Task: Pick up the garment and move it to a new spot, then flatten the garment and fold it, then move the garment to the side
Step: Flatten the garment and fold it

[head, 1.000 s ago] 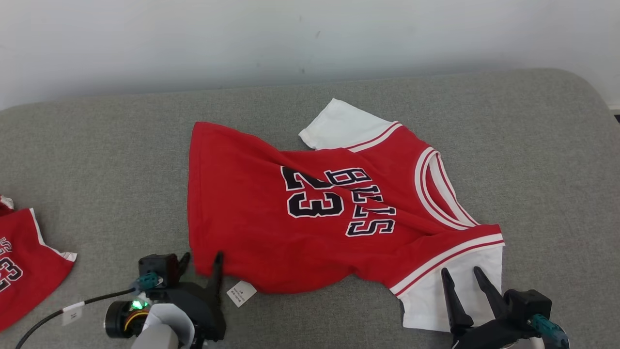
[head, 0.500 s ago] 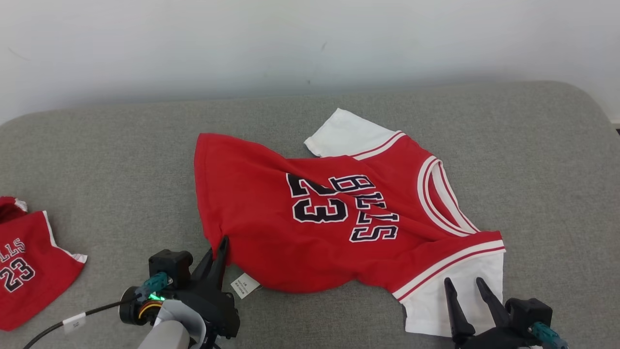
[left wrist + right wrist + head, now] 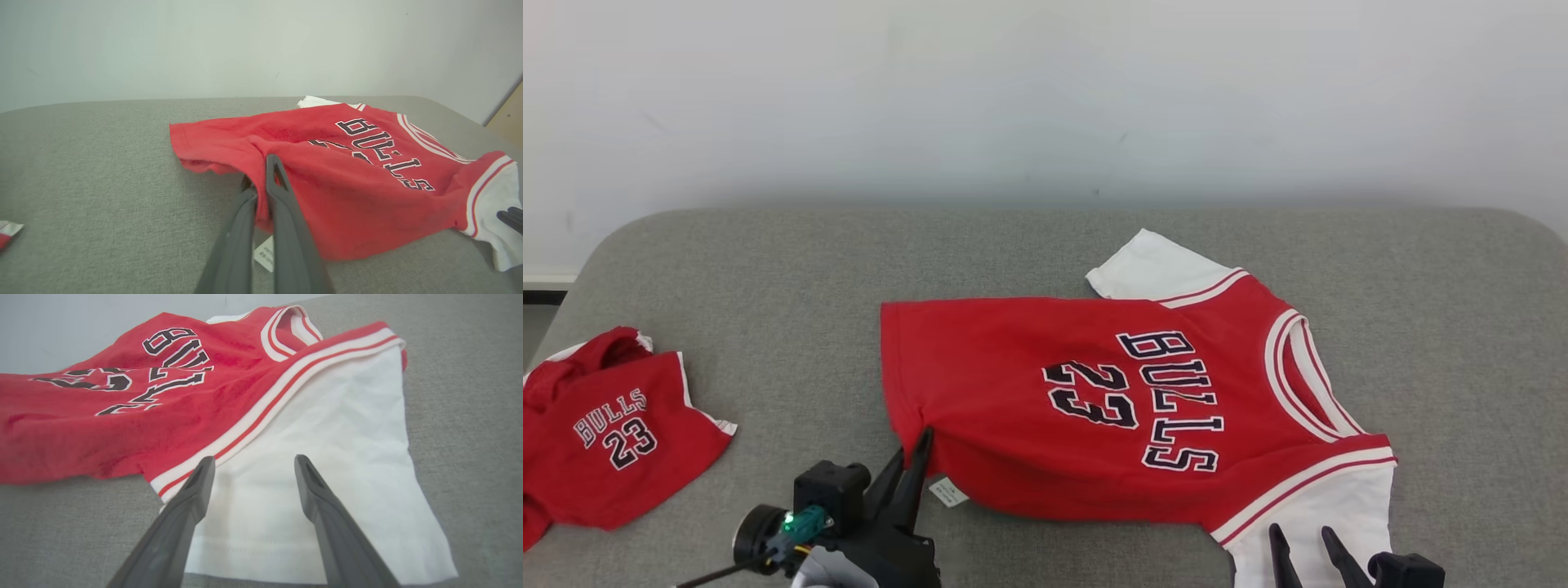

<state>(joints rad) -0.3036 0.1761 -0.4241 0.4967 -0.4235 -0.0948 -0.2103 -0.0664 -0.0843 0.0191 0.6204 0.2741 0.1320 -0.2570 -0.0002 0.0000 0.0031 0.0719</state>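
Now L gripper [image 3: 913, 449] is raised at front-left, fingers angled up-fwd, pinched shut on red jersey [image 3: 1013, 408] hem corner beside tag [image 3: 947, 492]. R gripper [image 3: 1300, 532] at lower right, fingers spread over white sleeve [image 3: 327, 416], gripping nothing. Jersey lies mid grey cushion [image 3: 768, 269].

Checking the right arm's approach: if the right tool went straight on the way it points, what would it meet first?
The near white sleeve, spread just ahead of the open right tool; how far above the cloth the tips stand is unclear.
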